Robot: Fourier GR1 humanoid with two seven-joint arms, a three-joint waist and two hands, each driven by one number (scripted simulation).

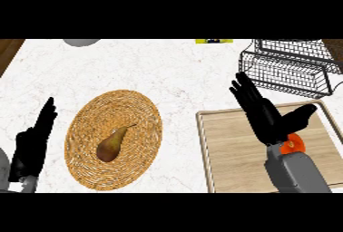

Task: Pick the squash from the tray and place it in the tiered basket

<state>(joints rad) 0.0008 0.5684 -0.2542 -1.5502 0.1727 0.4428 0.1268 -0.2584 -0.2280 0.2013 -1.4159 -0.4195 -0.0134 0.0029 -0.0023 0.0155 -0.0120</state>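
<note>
Fingers: on the left hand (32,145) the fingers are straight and held together, pointing up, holding nothing; on the right hand (262,115) the fingers are straight and a little spread, the thumb stands out to the right, and nothing is between them.
Left hand: it rests at the left edge of the view, seen from its side, over the white marble counter (174,77) and just left of the woven mat.
Woven mat: a round straw placemat (134,113) lies on the counter between the left hand and the tray.
Pear: a brown-green pear (111,145) lies on the lower middle part of the mat, its stem pointing up and to the right.
Grey object: a rounded grey thing (81,41) shows at the top edge, cut off; I cannot tell what it is.
Tray: a light wooden tray (231,145) with a raised rim lies at the right side, near the mat but apart from it.
Right hand: it is open above the tray, its fingertips reaching past the far rim of the tray toward the basket.
Squash: an orange squash (293,144) lies on the tray, mostly hidden behind the right wrist, just below the thumb; the fingers are not around it.
Tiered basket: a black wire tiered basket (295,68) stands at the top right, behind the tray.
</note>
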